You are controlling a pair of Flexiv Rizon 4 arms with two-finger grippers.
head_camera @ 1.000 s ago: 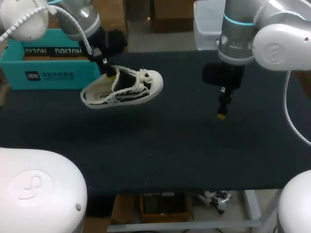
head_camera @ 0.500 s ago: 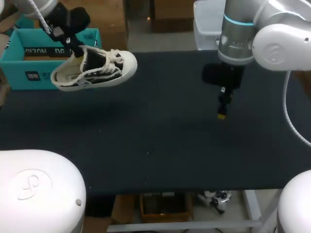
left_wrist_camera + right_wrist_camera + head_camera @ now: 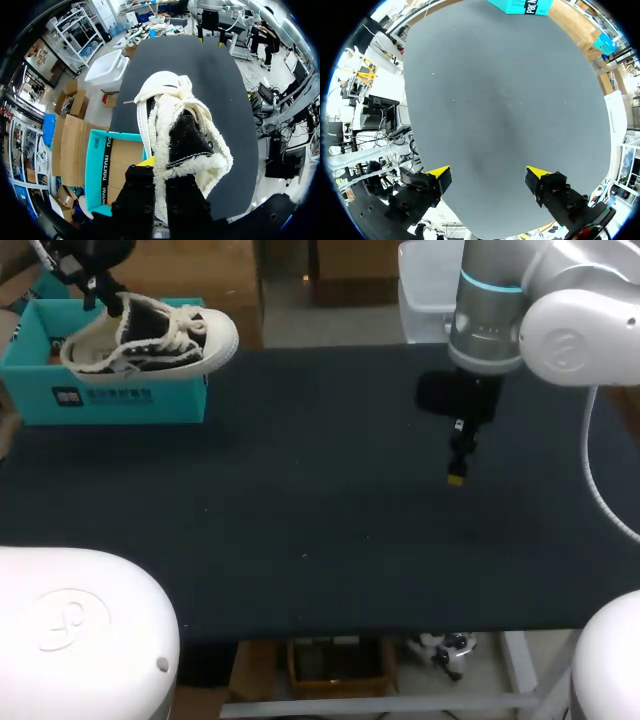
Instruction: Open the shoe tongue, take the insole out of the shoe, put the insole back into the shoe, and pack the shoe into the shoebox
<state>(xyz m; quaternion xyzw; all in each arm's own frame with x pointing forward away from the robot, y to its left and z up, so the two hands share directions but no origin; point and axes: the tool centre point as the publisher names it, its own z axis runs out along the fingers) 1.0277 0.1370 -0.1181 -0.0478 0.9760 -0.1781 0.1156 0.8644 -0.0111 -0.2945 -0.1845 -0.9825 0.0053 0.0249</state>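
A cream and black shoe [image 3: 150, 340] hangs in the air over the open teal shoebox [image 3: 130, 400] at the table's far left, toe pointing right. My left gripper [image 3: 108, 302] is shut on the side of the shoe's collar from above. In the left wrist view the shoe [image 3: 185, 135] runs out ahead of the gripper [image 3: 160, 192], its fleecy collar pinched between the black fingers, with the shoebox [image 3: 95, 170] beside and below. My right gripper [image 3: 457, 472] hovers over the table's right half, pointing down. Its yellow-tipped fingers stand wide open and empty [image 3: 487, 176].
The black table [image 3: 300, 500] stretches between the two arms. The shoebox [image 3: 525, 6] shows at the table's far edge in the right wrist view. My right gripper [image 3: 210, 39] appears at the table's far end in the left wrist view.
My left arm has carried the shoe up and to the left, from over the table's left half to above the shoebox. The right arm has not moved.
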